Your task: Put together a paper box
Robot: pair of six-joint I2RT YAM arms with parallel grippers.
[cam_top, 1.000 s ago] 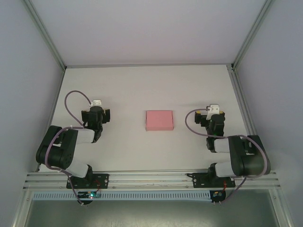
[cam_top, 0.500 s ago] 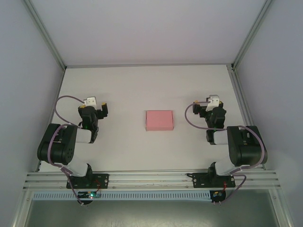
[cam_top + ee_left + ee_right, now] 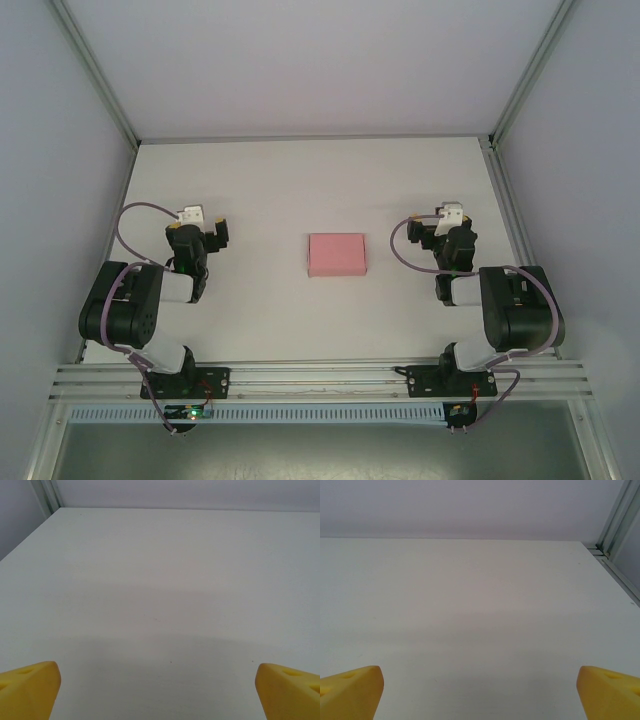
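Note:
The paper box [image 3: 337, 255] is a plain pink rectangle lying flat in the middle of the white table [image 3: 300, 180]. My left gripper [image 3: 197, 233] rests to the box's left, well apart from it, jaws open. To the box's right, but nearer to it, my right gripper [image 3: 448, 232] is open too. In the left wrist view the left gripper [image 3: 159, 692] has its yellow fingertips [image 3: 30, 687] wide apart over bare table. The right wrist view is much the same: right gripper [image 3: 480, 692], yellow fingertips [image 3: 351, 689] spread with nothing between them. The box is out of both wrist views.
Grey walls with aluminium posts [image 3: 95, 75] close in the table on the left, back and right. A metal rail [image 3: 320, 378] carrying both arm bases runs along the near edge. A corner post [image 3: 620, 515] stands at the far right of the right wrist view.
Over the first half second both arms rose a little and reached slightly farther from their bases; the left gripper swung slightly left. Since then nothing has moved. The box stayed put.

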